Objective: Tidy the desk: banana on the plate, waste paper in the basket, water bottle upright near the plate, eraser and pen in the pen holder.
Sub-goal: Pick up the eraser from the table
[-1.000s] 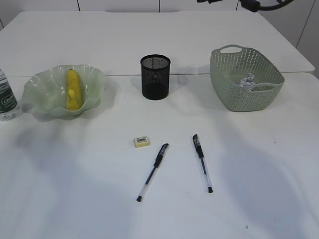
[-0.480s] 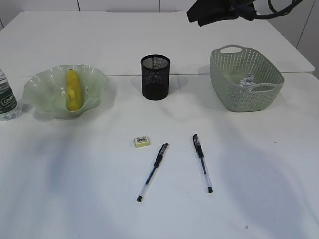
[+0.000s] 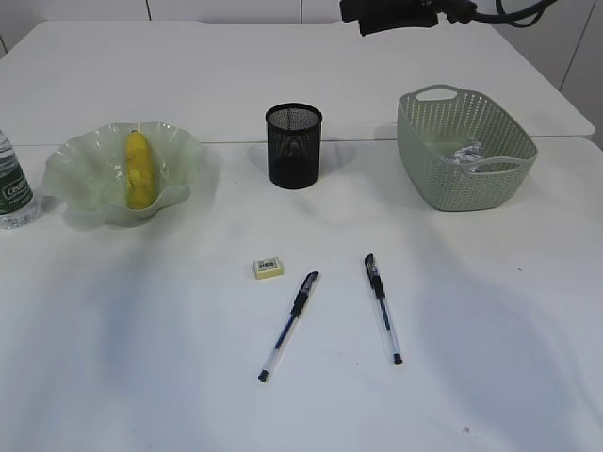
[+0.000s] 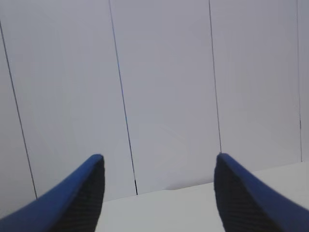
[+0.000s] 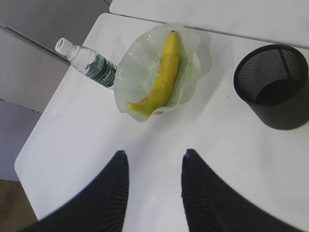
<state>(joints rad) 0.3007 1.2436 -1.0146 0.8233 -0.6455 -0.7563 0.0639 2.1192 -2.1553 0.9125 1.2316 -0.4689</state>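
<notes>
The banana (image 3: 138, 169) lies in the pale green plate (image 3: 184, 146), and the water bottle (image 3: 11, 188) stands upright just left of it. The eraser (image 3: 268, 267) and two pens (image 3: 289, 325) (image 3: 382, 306) lie on the desk (image 3: 141, 358) in front of the black pen holder (image 3: 294, 146). Waste paper (image 3: 466, 151) sits inside the basket (image 3: 452, 184). My right gripper (image 5: 155, 154) is open and empty, high above the desk, looking down on the banana (image 5: 161, 67), plate (image 5: 130, 58), water bottle (image 5: 89, 63) and pen holder (image 5: 273, 87). My left gripper (image 4: 159, 164) is open and empty, facing a wall.
The dark end of the right arm (image 3: 391, 14) hangs at the top of the exterior view, above the far side of the desk. A seam between two tabletops runs behind the plate and basket. The left arm does not show in the exterior view.
The right arm's dark end has shifted slightly left at the top of the exterior view. Nothing on the desk has moved.
</notes>
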